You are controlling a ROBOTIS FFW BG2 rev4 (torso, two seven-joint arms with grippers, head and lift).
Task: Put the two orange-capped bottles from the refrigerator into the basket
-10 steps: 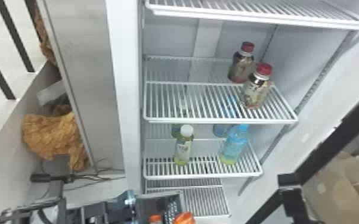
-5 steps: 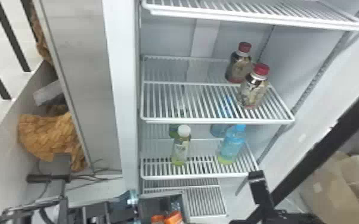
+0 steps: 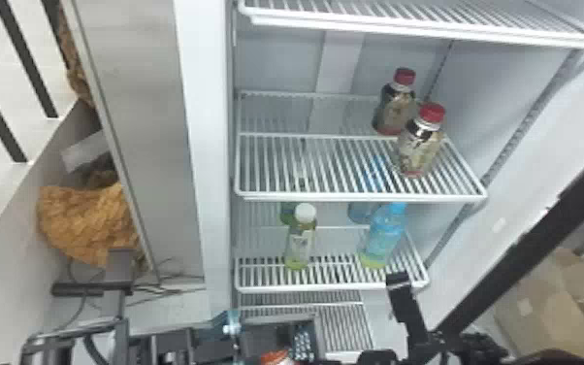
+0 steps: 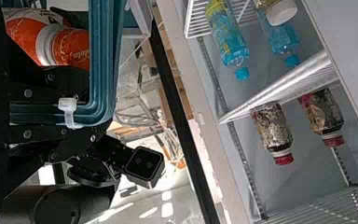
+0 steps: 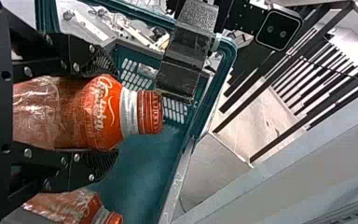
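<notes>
Orange-capped bottle: clasped in my right claw, cap end over the basket. Second orange-capped bottle lies beneath, apparently already inside. Left claw appears clamped on the basket's edge. Change: over the last second the right arm moved mainly downward, toward the basket. I read this as the final placement; release should follow. Risk: bottle knocking its neighbour. Red-capped bottles stand on the fridge shelf, not wanted.
</notes>
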